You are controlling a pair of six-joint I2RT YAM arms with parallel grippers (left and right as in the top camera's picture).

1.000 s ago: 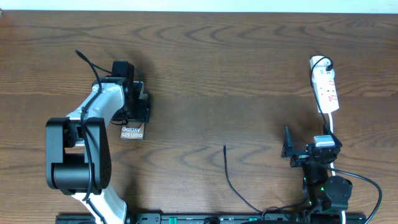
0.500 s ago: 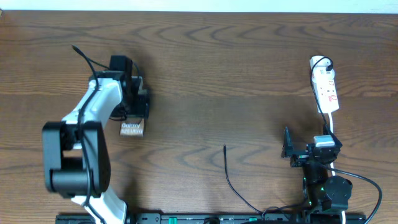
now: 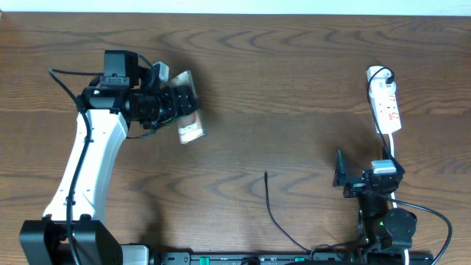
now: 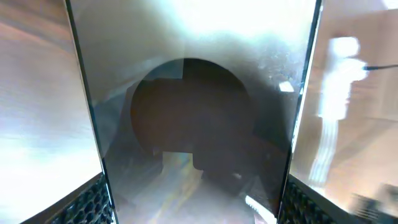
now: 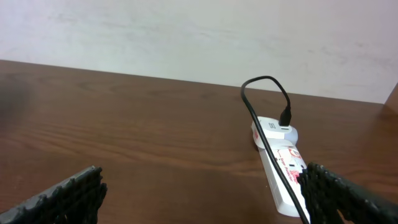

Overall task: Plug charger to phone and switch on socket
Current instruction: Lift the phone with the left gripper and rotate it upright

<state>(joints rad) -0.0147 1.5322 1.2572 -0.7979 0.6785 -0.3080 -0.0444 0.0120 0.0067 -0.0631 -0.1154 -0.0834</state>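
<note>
I have the left pincer [image 3: 169,103] clenched on the one phone [image 3: 190,131], held up at ten o'clock. The right pincer [image 3: 341,177] is released and empty. The one charger [image 3: 266,184] lies at six o'clock on the tabletop [image 3: 294,88], and the one socket [image 3: 385,103] at two. I judge plugging in comes next: port and plug tip must meet.

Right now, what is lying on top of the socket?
A thin black cable runs along the top of the socket and plugs in at its far end. The near end is hidden behind a finger of the right gripper and cannot be seen.
</note>
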